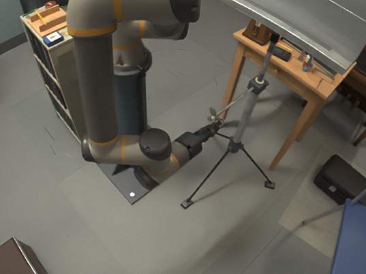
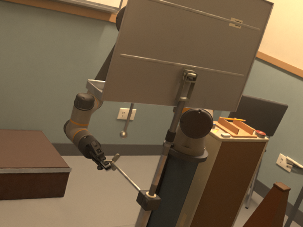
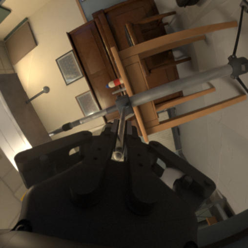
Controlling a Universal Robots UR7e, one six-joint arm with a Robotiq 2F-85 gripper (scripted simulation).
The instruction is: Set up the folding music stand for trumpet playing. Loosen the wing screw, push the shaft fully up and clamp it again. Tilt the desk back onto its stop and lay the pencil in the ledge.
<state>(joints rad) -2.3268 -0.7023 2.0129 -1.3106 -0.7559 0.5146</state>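
The wing screw (image 1: pixel 215 115) (image 2: pixel 114 158) (image 3: pixel 118 151) sticks out on a long thin rod from the clamp collar (image 1: pixel 257 86) (image 2: pixel 148 200) (image 3: pixel 124 103) of the music stand. The collar sits atop the grey outer tube (image 1: pixel 243 117) above the tripod legs. The thinner shaft (image 1: pixel 267 61) (image 2: pixel 172 130) rises from the collar to the grey desk (image 1: pixel 294 13) (image 2: pixel 183 49). The desk's ledge (image 1: pixel 265 17) faces the arm. The pencil (image 1: pixel 40 16) (image 2: pixel 232 119) lies on a wooden tray on the bookcase. My gripper (image 1: pixel 216 124) (image 2: pixel 106 165) (image 3: pixel 120 144) is low beside the stand, closed on the wing screw's head.
The wooden table (image 1: pixel 285 76) stands right behind the stand, with a metronome (image 1: pixel 257 30) and small items on it. A piano is behind it. The bookcase (image 1: pixel 54 59) stands beside my base. A blue chair (image 1: pixel 361 247) and a black case (image 1: pixel 342 180) are to the right.
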